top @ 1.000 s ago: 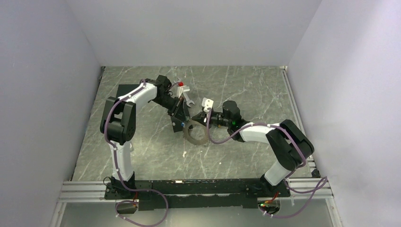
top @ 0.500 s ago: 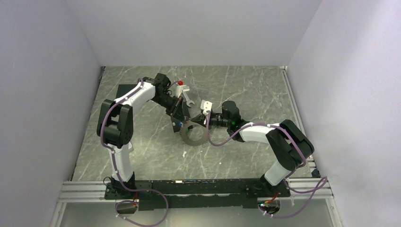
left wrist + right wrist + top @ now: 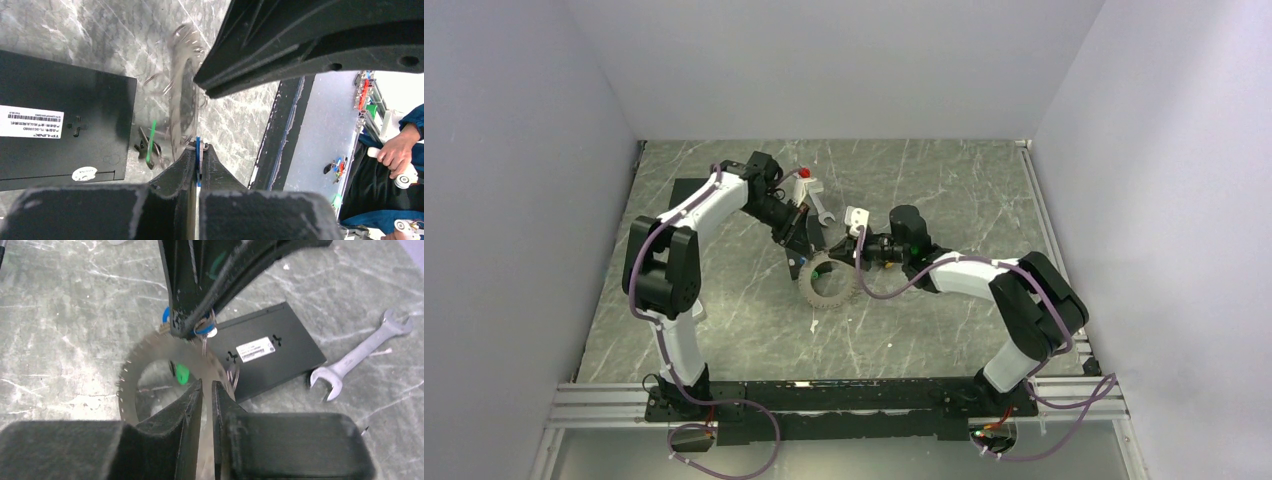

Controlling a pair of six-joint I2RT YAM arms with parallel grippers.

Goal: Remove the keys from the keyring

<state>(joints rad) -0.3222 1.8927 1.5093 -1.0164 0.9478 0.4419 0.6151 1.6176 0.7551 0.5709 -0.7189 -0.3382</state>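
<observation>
My left hand (image 3: 199, 155) is closed tight on the blue key (image 3: 198, 142), whose plastic head shows as a thin strip pinched between the two fingers. The keyring (image 3: 150, 350) sits right at those fingertips, edge-on and blurred in the left wrist view. From the right wrist I see its toothed face and wide hole, with the left hand reaching in from beyond it. The green key (image 3: 181, 374) shows inside that hole, just ahead of my right hand (image 3: 206, 390) and a little to its left. My right hand is narrow, the fingers only a slit apart, with the ring's near rim running in under them. I cannot tell whether they bear on the metal or merely sit over it. A few thin wire loops (image 3: 232, 375) hang at the ring's rim just off my right fingertip. The black box (image 3: 270, 347) lies on the tabletop (image 3: 65, 340) beyond the ring, ahead and to the right of the right hand. The silver spanner (image 3: 357, 357) lies further out to the right.
</observation>
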